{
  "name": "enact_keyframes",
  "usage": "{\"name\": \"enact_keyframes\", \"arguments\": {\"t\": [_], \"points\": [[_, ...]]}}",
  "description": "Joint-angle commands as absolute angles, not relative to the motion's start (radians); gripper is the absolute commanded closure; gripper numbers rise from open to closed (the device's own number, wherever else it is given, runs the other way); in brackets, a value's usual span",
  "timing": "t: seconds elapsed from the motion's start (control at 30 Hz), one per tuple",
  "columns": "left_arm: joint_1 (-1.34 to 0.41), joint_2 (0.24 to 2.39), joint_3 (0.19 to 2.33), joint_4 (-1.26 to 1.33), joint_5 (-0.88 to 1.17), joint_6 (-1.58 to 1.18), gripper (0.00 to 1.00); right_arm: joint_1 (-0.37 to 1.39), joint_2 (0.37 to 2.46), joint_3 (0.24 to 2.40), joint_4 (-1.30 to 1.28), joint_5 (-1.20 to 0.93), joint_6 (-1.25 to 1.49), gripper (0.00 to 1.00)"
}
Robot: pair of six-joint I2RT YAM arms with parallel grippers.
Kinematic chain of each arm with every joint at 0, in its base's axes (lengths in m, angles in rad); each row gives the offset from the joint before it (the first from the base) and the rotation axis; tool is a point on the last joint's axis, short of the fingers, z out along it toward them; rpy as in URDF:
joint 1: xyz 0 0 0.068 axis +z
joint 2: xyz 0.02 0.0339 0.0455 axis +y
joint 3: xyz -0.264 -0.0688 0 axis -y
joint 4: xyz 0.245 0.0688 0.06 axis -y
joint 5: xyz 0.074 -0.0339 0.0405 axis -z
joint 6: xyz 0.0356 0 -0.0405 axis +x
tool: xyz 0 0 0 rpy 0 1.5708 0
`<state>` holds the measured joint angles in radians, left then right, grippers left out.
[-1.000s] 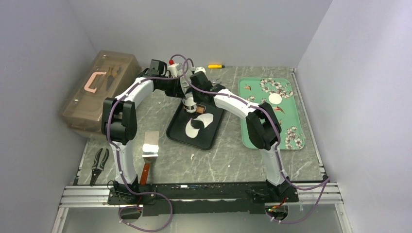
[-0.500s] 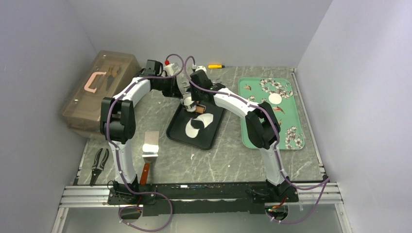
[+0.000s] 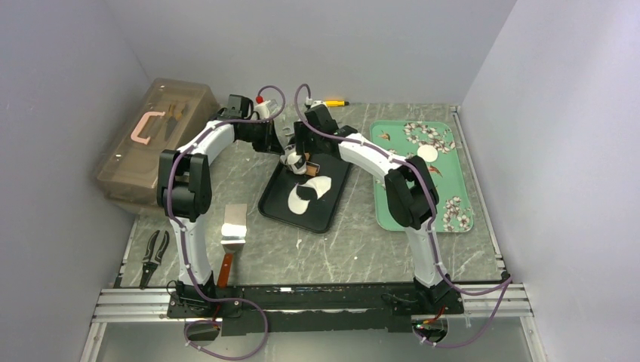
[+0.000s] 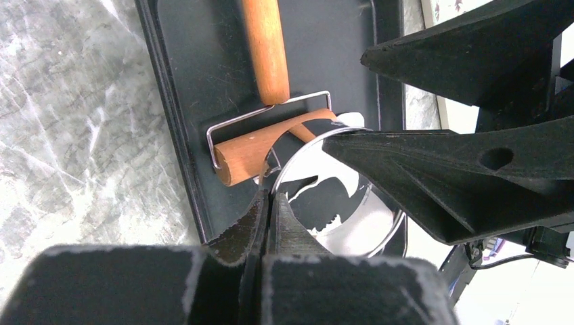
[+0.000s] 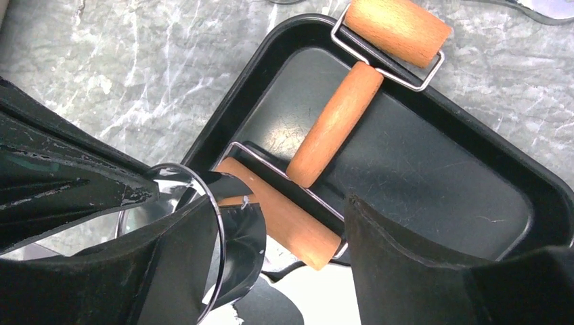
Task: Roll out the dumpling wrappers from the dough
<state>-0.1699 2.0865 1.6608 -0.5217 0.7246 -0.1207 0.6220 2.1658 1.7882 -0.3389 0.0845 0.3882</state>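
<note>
Tabletop (image 3: 355, 249) same; right hand (image 5: 277, 203) now wider

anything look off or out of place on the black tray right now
The wooden roller lies askew across the black tray, its far head poking out over the rim. The dough has a round bite missing, likely just a cut wrapper.

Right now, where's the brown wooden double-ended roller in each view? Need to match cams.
Top external: brown wooden double-ended roller sits at the far end of the black rectangular tray; it is small and partly hidden.
Left wrist: roller is upper centre, its handle running off the top edge, on the tray.
Right wrist: roller lies diagonally from the top right to centre, on the tray.
Shared landmark: the black tray.
</note>
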Motion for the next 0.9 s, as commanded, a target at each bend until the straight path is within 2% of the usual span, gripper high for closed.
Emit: {"name": "enact_keyframes", "arguments": {"t": [0.0, 0.1, 0.23, 0.4, 0.5, 0.6, 0.67, 0.73, 0.77, 0.87], "points": [[-0.163, 2.072, 1.683, -0.542, 0.766, -0.12, 1.0, 0.608, 2.102, 1.794, -0.272, 0.058, 0.363, 0.3], [-0.163, 2.071, 1.688, -0.542, 0.763, -0.122, 1.0, 0.607, 2.024, 1.717, -0.195, 0.029, 0.339, 0.27], [-0.163, 2.075, 1.687, -0.545, 0.755, -0.119, 1.0, 0.609, 1.902, 1.582, -0.063, 0.022, 0.278, 0.11], [-0.163, 2.069, 1.671, -0.538, 0.753, -0.12, 1.0, 0.622, 1.816, 1.483, 0.024, 0.015, 0.192, 0.09], [-0.163, 2.062, 1.674, -0.539, 0.745, -0.116, 1.0, 0.681, 1.707, 1.296, 0.195, -0.028, 0.045, 0.09], [-0.162, 2.052, 1.67, -0.539, 0.737, -0.11, 1.0, 0.793, 1.564, 1.035, 0.441, -0.14, -0.167, 0.09], [-0.163, 2.049, 1.669, -0.539, 0.734, -0.107, 1.0, 0.861, 1.521, 0.922, 0.517, -0.233, -0.288, 0.09], [-0.162, 2.05, 1.669, -0.54, 0.731, -0.107, 1.0, 0.909, 1.535, 0.879, 0.483, -0.443, -0.428, 0.07], [-0.162, 2.051, 1.669, -0.541, 0.731, -0.107, 1.0, 0.933, 1.561, 0.87, 0.471, -0.478, -0.47, 0.02], [-0.162, 2.051, 1.665, -0.54, 0.729, -0.106, 1.0, 0.994, 1.662, 0.888, 0.497, -0.567, -0.5, 0.01]]}}
